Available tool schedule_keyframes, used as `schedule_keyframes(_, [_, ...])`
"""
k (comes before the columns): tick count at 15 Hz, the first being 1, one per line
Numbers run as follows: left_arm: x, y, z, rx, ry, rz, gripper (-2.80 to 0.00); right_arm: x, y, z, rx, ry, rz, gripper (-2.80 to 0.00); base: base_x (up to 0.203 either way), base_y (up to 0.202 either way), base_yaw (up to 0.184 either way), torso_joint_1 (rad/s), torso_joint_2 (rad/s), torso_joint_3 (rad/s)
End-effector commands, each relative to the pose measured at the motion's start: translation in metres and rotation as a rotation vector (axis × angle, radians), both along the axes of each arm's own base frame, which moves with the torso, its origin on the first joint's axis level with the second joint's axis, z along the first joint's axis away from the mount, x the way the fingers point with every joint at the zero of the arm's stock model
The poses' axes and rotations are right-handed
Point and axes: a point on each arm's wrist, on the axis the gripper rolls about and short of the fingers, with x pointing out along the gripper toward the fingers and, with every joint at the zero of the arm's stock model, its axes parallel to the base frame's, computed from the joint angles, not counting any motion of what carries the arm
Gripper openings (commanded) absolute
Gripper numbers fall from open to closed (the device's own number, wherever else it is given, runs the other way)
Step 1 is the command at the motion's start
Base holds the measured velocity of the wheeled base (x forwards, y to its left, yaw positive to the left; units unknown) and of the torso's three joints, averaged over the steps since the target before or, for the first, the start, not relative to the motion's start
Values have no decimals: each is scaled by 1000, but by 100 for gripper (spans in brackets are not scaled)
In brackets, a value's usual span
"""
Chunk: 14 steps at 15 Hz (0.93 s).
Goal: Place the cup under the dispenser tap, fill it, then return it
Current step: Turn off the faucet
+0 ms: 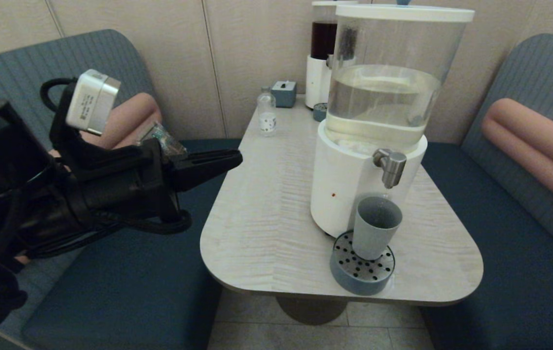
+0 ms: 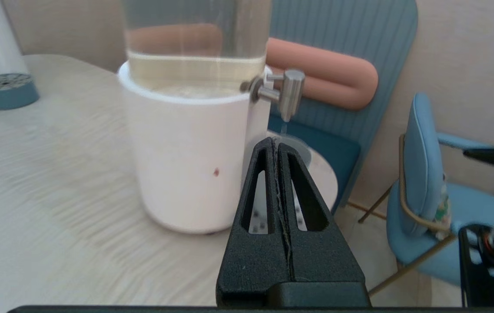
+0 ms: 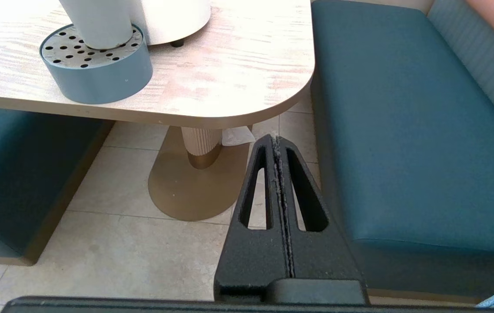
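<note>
Placement looks done: the cup (image 1: 376, 226) stands on the round tray (image 1: 361, 272) directly under the dispenser tap (image 1: 390, 166), at 5 o'clock on the table (image 1: 266, 204), while the left gripper (image 1: 235, 158) hovers off its 9 o'clock edge with fingers pressed together, as are the parked right gripper's (image 3: 276, 140), leaving filling and return.

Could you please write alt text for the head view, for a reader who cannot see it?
A plain grey-blue tapered cup stands on a round blue-grey perforated tray beneath the brushed-steel dispenser tap of a white-based clear-tank dispenser on a pale wooden table. The black left gripper, fingers shut, hovers left of the table.
</note>
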Motion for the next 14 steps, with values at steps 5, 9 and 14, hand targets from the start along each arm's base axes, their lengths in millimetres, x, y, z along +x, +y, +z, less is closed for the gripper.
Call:
schedule_keyframes(5, [27, -56, -18, -5, 36, -44, -280, 0, 0, 0, 0, 2, 0, -280, 0, 0, 0, 0, 0, 0])
schedule_keyframes(9, [48, -91, -26, -27, 20, -46, -280, 0, 0, 0, 0, 2, 0, -280, 0, 0, 0, 0, 0, 0])
schedule_keyframes(14, [61, -122, -30, -40, 13, -58, -280, 0, 0, 0, 0, 2, 0, -280, 0, 0, 0, 0, 0, 0])
